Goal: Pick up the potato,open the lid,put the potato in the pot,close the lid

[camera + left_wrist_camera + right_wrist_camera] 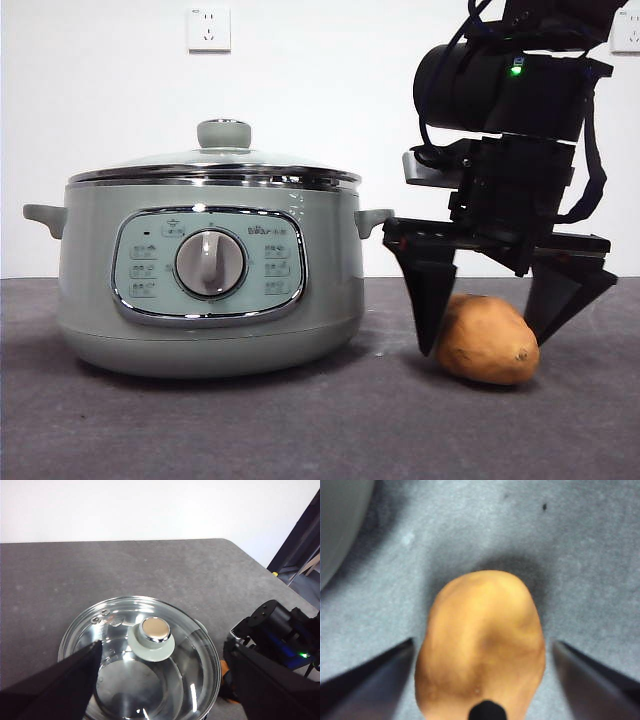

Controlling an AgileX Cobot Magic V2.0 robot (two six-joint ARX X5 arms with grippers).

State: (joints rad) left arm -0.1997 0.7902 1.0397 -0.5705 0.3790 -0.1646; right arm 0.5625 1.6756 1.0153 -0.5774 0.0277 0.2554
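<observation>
1. Table: dark grey, matte, faintly speckled top; white wall behind with a wall socket above the pot.
2. Pot: pale sage-green, round, stands on the table at the left of the front view. Control panel and grey dial face the front camera; one small handle on each side.
3. Right gripper: comes down from above at the right of the front view, beside the pot. Jaws spread wide, one on each side of the potato. In the right wrist view there is a clear gap between each jaw and the potato; no contact seen.
4. Lid: glass dome with steel rim, seated closed on the pot; pale green knob upright at its centre.
5. Left gripper: hangs above the lid, jaws wide apart, knob visible between them from above, not touching.
6. Potato: orange-brown, oval, lies on the table just beside the pot's right handle side, apart from the pot. Long axis runs roughly level across the front view; in the right wrist view it lies along the gap between the jaws, the narrower end pointing away from the wrist.
</observation>
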